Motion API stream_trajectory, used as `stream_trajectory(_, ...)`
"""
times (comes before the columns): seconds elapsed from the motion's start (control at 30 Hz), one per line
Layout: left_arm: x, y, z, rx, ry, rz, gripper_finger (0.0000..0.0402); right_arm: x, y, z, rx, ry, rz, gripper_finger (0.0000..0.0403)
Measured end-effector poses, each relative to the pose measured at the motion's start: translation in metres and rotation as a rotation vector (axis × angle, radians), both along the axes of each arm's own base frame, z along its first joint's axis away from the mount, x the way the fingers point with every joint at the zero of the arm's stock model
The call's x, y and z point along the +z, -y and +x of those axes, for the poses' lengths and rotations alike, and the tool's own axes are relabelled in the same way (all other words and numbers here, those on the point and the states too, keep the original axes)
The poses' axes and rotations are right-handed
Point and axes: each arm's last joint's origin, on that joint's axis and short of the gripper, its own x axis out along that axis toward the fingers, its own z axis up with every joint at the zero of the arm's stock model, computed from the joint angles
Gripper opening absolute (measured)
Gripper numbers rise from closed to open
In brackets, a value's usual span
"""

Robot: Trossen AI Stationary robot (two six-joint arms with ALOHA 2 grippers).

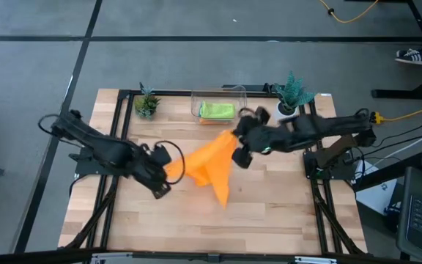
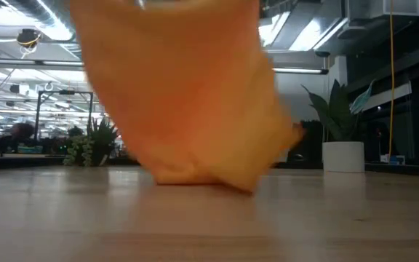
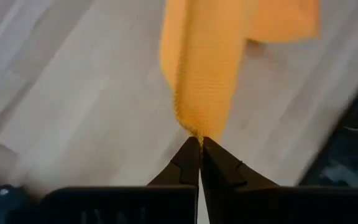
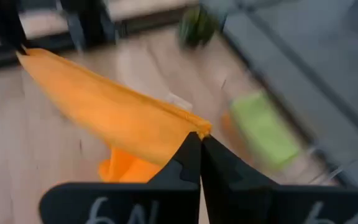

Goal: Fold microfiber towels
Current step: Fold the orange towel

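Orange microfiber towel [image 1: 209, 165] spans between left gripper [image 1: 168, 170] and right gripper [image 1: 237, 150]; lower corner touches wooden slatted table [image 1: 269, 213]. Behind it, clear plastic bin [image 1: 218, 94] holds lime green towel [image 1: 217, 110].

orange towel [image 1: 209, 165], stretched between both arms

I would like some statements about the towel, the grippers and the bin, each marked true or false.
1. Both grippers pinch the orange towel. True: the left gripper and the right gripper are shut on it.
2. The towel lies flat. False: it hangs stretched between the grippers, with its lower part touching the table.
3. The lime green towel lies in the clear bin. True.
4. The green towel lies under the orange one. False: it is apart, in the bin.
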Motion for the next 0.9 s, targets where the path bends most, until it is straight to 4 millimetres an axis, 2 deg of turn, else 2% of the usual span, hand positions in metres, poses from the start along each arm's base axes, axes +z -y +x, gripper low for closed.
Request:
stream_trajectory(0.1,0.037,0.001,-0.010,-0.041,0.093,-0.040,0.0000,0.036,-0.006,-0.013,0.034,0.079,-0.058,0.0001)
stream_trajectory(0.2,0.068,0.003,-0.022,-0.075,0.182,-0.068,0.0000,0.059,-0.011,-0.025,0.067,0.140,-0.047,0.0001)
stream_trajectory(0.3,0.094,0.010,-0.031,-0.115,0.306,-0.130,0.0000,0.071,-0.022,-0.035,0.107,0.180,-0.034,0.0000)
stream_trajectory(0.43,0.119,0.026,-0.039,-0.193,0.480,-0.221,0.0000,0.071,-0.046,-0.043,0.183,0.190,0.004,0.0000)
stream_trajectory(0.57,0.133,0.047,-0.042,-0.289,0.634,-0.285,0.0000,0.070,-0.070,-0.048,0.245,0.202,0.038,0.0000)
stream_trajectory(0.67,0.137,0.057,-0.043,-0.338,0.688,-0.288,0.0000,0.066,-0.084,-0.048,0.264,0.207,0.039,0.0000)
stream_trajectory(0.77,0.134,0.060,-0.045,-0.344,0.680,-0.249,0.0000,0.064,-0.087,-0.048,0.255,0.198,0.009,0.0000)
stream_trajectory(0.9,0.128,0.055,-0.047,-0.323,0.636,-0.166,0.0000,0.062,-0.079,-0.042,0.217,0.185,-0.029,0.0000)
